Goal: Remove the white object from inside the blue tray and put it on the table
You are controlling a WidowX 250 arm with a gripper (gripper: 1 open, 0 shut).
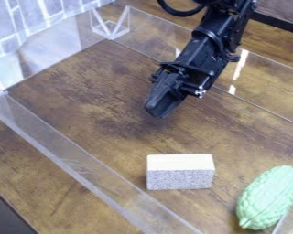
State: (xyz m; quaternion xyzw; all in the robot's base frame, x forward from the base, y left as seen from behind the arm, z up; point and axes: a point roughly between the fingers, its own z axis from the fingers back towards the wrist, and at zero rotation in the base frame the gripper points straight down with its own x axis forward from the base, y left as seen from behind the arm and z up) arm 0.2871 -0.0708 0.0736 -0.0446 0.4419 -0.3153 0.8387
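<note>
The white object (181, 171) is a small rectangular block lying flat on the dark wooden table (88, 101), toward the front. My gripper (157, 108) hangs on the black arm above and behind it, well apart from the block. It points down to the left, and its jaws are shut with nothing between them. No blue tray is in view.
A green bumpy gourd-shaped thing (271, 196) lies at the front right, close to the white block. Clear plastic walls (63, 151) run along the table's left and front edges, with another clear panel (113, 23) at the back.
</note>
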